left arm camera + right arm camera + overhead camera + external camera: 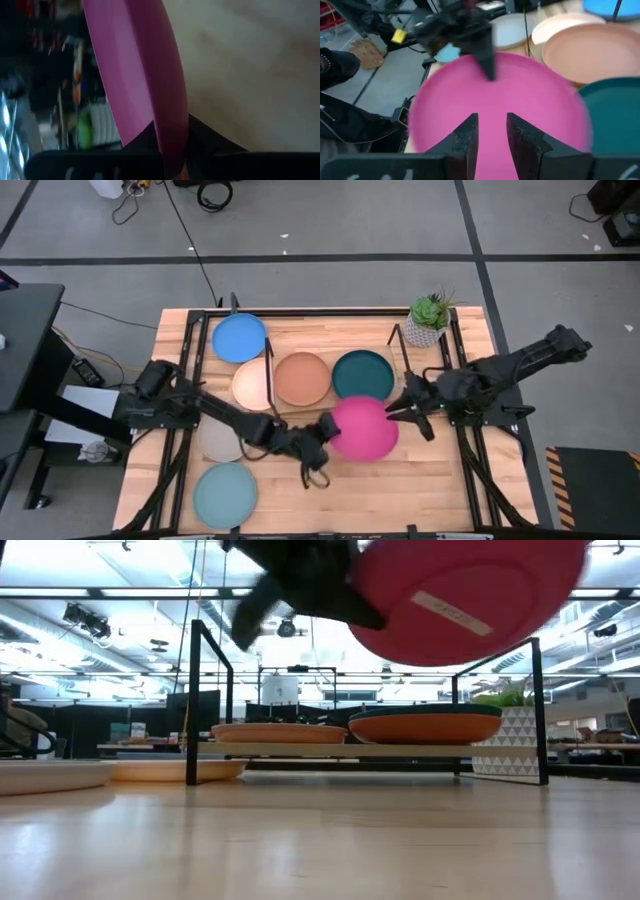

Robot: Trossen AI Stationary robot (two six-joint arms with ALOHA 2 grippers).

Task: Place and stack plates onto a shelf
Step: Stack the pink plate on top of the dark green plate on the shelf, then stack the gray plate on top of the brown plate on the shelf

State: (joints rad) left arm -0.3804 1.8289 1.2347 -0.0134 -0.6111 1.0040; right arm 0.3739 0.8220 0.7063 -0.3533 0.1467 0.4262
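The left gripper (325, 428) was clamped on the round magenta plate's (363, 427) edge above the table (420, 480), the right gripper (397, 408) parted at its opposite rim.

Two slim matte-black jointed arms, each end effector (322, 430) (398, 408) with flat black fingers (467, 137).

Left claw (325, 427) clamped at table centre; right claw (396, 409) close opposite, fingers parted.

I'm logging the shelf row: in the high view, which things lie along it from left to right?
Orange plate → dark teal plate.
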